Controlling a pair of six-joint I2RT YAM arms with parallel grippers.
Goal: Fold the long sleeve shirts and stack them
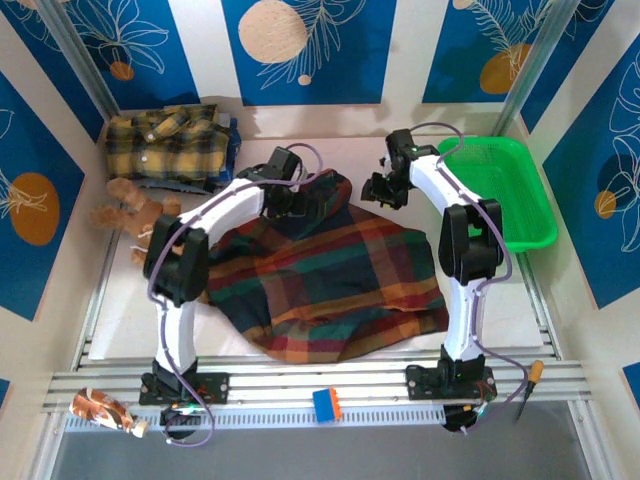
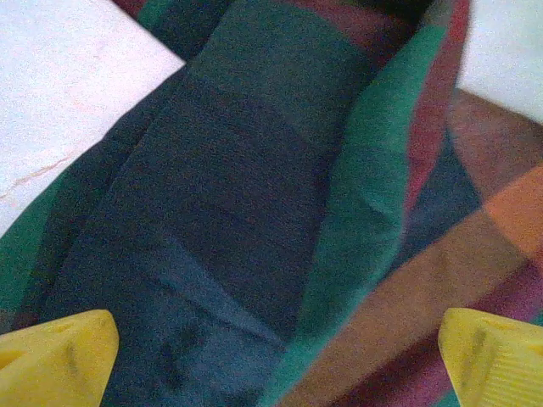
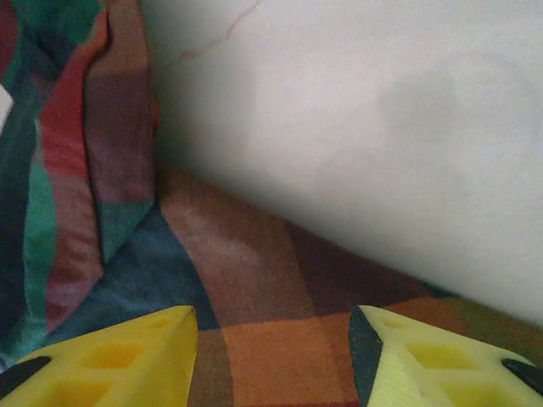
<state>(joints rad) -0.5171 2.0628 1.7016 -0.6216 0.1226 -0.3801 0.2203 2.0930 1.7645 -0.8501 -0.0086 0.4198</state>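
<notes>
The dark plaid shirt (image 1: 330, 280) lies spread across the middle of the table (image 1: 125, 325). At its far edge the left gripper (image 2: 276, 331) hangs spread wide over a fold, and the right gripper (image 3: 271, 322) is parted, grasping nothing. The yellow-black plaid shirt (image 1: 165, 145) lies folded at the far left.

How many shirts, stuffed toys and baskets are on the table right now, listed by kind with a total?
Shirts: at least 3, the dark plaid shirt, the yellow and black plaid shirt and a blue one folded beneath it
Stuffed toys: 1, the teddy bear
Baskets: 1, the green basket
Total: at least 5
</notes>
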